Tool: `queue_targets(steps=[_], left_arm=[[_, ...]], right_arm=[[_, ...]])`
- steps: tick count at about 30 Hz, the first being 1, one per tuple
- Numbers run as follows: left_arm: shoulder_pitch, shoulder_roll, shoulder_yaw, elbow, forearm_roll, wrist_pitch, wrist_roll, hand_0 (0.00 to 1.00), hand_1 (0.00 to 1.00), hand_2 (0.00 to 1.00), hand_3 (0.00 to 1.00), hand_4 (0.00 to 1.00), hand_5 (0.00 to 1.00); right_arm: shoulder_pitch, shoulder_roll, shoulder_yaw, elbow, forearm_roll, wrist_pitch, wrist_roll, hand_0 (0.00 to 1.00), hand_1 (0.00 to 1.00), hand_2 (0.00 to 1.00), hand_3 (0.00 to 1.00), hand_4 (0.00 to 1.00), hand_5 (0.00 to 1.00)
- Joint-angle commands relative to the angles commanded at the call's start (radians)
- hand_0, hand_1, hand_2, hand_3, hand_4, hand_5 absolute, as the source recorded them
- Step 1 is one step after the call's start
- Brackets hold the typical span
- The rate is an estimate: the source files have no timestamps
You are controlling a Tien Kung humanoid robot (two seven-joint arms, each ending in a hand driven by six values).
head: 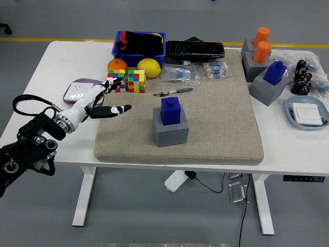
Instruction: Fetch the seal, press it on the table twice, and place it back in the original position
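The seal (pixel 170 110) is a blue block with a small knob, standing upright in a grey holder block (pixel 170 128) near the middle of the beige mat (pixel 216 123). My left hand (pixel 107 102) reaches in from the left, over the mat's left edge. Its fingers are spread and point right toward the seal, holding nothing. It is still well left of the seal. My right arm does not show.
Two colour cubes (pixel 127 80), an orange (pixel 117 65), a lemon (pixel 149 67) and a pen (pixel 172 92) lie behind the hand. A purple-rimmed pad (pixel 77 90) is at left. More seals on grey blocks (pixel 268 82) and a blue dish (pixel 307 113) are at right.
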Motion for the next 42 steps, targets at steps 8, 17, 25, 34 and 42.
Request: queue_targets(steps=[8,17,25,34,42], left_arm=[[0.013,-0.042,0.008,-0.027,0.006,0.004,-0.001,0.998,0.998,0.982,0.998,0.92,0.286],[0.007,-0.101,0.017,-0.024,0.023,0.028,-0.006,0.998,0.998,0.981,0.998,0.917,0.213],[-0.008,-0.171,0.014,-0.004,0.048,0.082,-0.008,0.998,0.99,0.965,0.998,0.908,0.074],[-0.014,-0.208,0.021,0.008,0.044,0.093,-0.008,0.998,0.935,0.899,0.979,0.881,0.002],[-0.011,-0.232,0.018,0.006,0.039,0.103,-0.008,0.998,0.914,0.864,0.978,0.876,0.002]], right_arm=[[0.0,-0.002,-0.008,0.001,0.001,0.0,0.001,0.803,0.712,0.708,0.664,0.767,0.559],[-0.002,-0.001,-0.012,0.002,0.003,0.0,0.002,0.803,0.711,0.708,0.665,0.767,0.559],[-0.003,0.001,-0.015,0.001,0.003,0.0,0.001,0.803,0.712,0.708,0.665,0.768,0.559],[-0.004,0.002,-0.009,0.0,0.002,0.0,0.002,0.803,0.712,0.707,0.666,0.769,0.56],[-0.004,0.001,-0.012,0.002,0.004,0.0,0.002,0.803,0.712,0.707,0.666,0.769,0.56]])
